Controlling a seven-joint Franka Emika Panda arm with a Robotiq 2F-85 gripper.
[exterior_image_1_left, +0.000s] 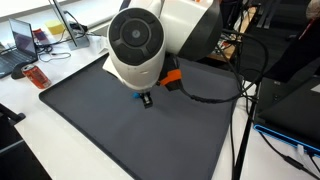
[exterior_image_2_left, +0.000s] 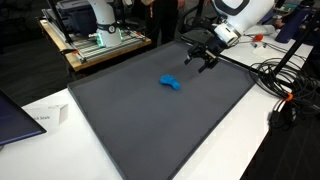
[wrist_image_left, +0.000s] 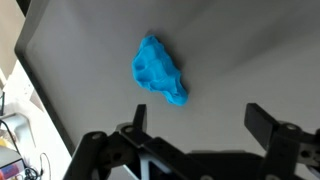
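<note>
At the wrist view's bottom edge, we are hanging our gripper (wrist_image_left: 198, 118) wide open, empty, risking knocking the off-centre blue lump (wrist_image_left: 160, 72) aside.

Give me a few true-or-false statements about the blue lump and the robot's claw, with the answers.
1. The blue lump lies on the dark mat. True.
2. The gripper is clamped on the blue lump. False: its jaws stand open and empty, apart from the lump.
3. A second blue lump lies on the mat. False: only one shows.
4. Black cables lie beside the mat. True.
</note>
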